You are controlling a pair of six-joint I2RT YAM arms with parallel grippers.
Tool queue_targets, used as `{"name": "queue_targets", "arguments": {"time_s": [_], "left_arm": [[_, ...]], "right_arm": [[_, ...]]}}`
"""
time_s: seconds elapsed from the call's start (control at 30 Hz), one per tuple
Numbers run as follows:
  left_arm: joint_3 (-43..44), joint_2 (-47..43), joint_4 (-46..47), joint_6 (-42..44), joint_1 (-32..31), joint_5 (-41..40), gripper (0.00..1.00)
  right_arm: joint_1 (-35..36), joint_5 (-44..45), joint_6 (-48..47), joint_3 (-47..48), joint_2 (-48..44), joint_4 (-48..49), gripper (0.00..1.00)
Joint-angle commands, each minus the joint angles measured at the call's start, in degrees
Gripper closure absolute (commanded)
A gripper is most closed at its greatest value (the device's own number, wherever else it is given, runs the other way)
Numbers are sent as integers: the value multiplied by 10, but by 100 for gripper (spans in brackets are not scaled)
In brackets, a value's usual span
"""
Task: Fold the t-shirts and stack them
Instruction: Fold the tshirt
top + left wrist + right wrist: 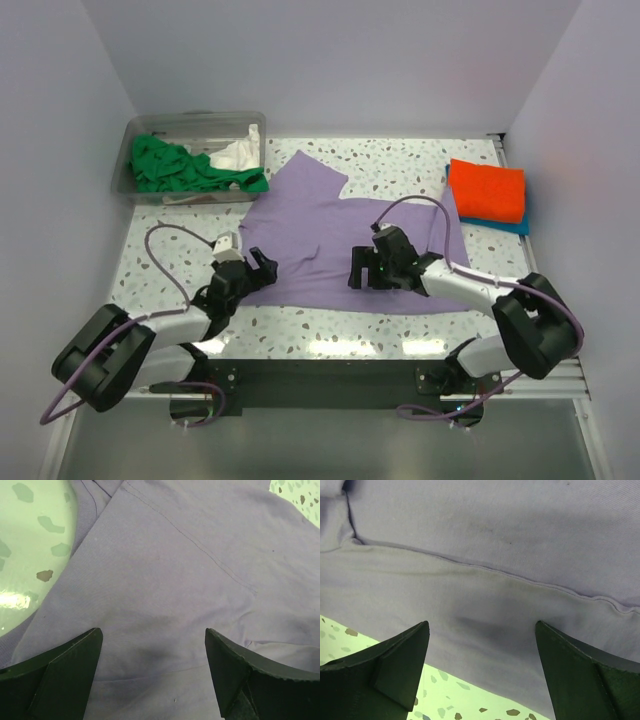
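Observation:
A lavender purple t-shirt point(330, 235) lies spread flat in the middle of the table. My left gripper point(262, 266) is open over its near left edge; the left wrist view shows purple cloth point(165, 580) filling the space between the spread fingers. My right gripper point(362, 270) is open over the shirt's near middle part; the right wrist view shows a seam and the shirt's edge point(485, 605) between the fingers. A folded orange t-shirt point(486, 189) lies on a folded blue one point(515, 225) at the right. Green point(180, 168) and white point(238, 155) shirts sit crumpled in the tub.
A clear plastic tub point(135, 140) stands at the back left corner. White walls close the table on three sides. Speckled tabletop point(400, 165) shows behind the purple shirt and along the near edge point(330, 330).

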Motion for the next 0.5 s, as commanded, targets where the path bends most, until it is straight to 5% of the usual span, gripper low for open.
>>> {"name": "queue_targets", "arguments": {"time_s": [0.0,0.47], "left_arm": [[-39,-29,-62,-47,3,-20,11],[-16,-214,-179,-17,-30,-40,10]], "right_arm": [[14,-1,29,-42,1,-20,10],[32,10,28,-32,-74,-89,9]]}}
